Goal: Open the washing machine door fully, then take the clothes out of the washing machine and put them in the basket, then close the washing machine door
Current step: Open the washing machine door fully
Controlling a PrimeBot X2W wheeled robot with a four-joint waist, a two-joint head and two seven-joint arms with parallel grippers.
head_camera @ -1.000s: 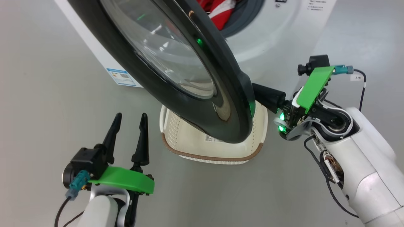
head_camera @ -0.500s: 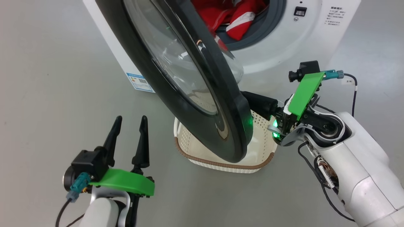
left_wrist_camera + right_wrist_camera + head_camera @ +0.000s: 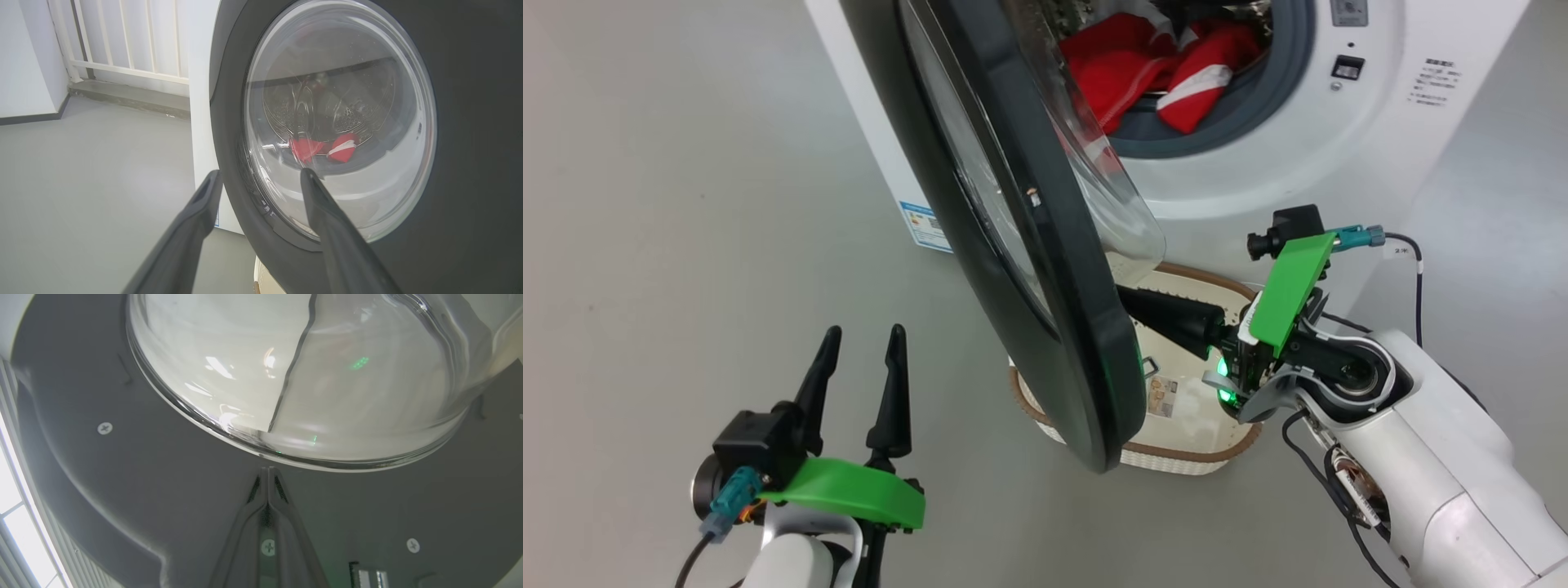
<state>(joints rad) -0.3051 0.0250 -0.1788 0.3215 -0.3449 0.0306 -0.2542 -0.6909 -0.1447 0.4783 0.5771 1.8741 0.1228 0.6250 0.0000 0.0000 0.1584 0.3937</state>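
Observation:
The washing machine door (image 3: 1045, 269), black-rimmed with a clear glass bowl, stands partly swung out from the white washing machine (image 3: 1339, 163). The red clothes (image 3: 1127, 77) with white stripes lie in the drum. My right gripper (image 3: 1127, 298) is shut, and its tips rest against the door's grey inner face (image 3: 122, 477) just below the glass bowl (image 3: 306, 375). My left gripper (image 3: 864, 331) is open and holds nothing, low on the door's outer side. In the left wrist view its fingers (image 3: 327, 220) point at the glass (image 3: 339, 102). The cream basket (image 3: 1192, 445) sits on the floor under the door.
Grey floor (image 3: 686, 204) spreads out to the left of the machine. A white railing (image 3: 122, 41) and a wall stand behind it. My right forearm (image 3: 1437, 457) hangs over the basket's right side.
The head camera has shifted, so the drum opening shows more. The door has swung further out with my shut right gripper against its inner face. My left gripper has stayed open but moved a little.

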